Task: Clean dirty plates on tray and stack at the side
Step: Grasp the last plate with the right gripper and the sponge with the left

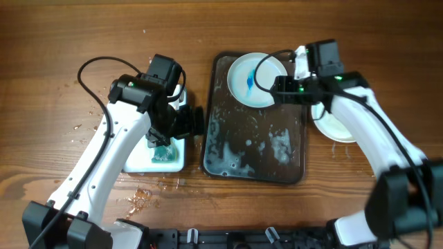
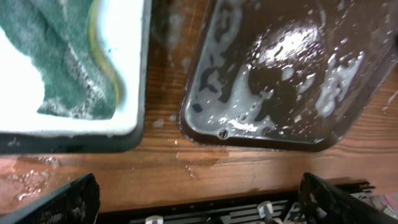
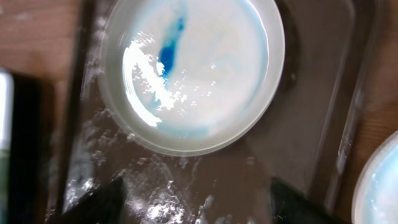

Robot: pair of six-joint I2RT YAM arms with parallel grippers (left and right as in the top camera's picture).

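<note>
A white plate [image 1: 255, 80] with a blue smear lies at the far end of the dark brown tray [image 1: 228, 149], which is wet with suds. It fills the upper middle of the right wrist view [image 3: 193, 74]. My right gripper [image 3: 196, 202] is open and empty just above the tray beside this plate. A second white plate [image 1: 337, 126] lies on the table right of the tray, partly under my right arm. My left gripper [image 2: 199, 202] is open and empty over the table, between the white sponge dish [image 2: 74, 127] holding a green sponge [image 2: 68, 62] and the tray [image 2: 280, 81].
The white dish with the sponge [image 1: 163, 151] sits left of the tray. Water drops and small puddles lie on the wooden table at front left [image 1: 138, 197]. A black rail runs along the table's front edge [image 2: 205, 208].
</note>
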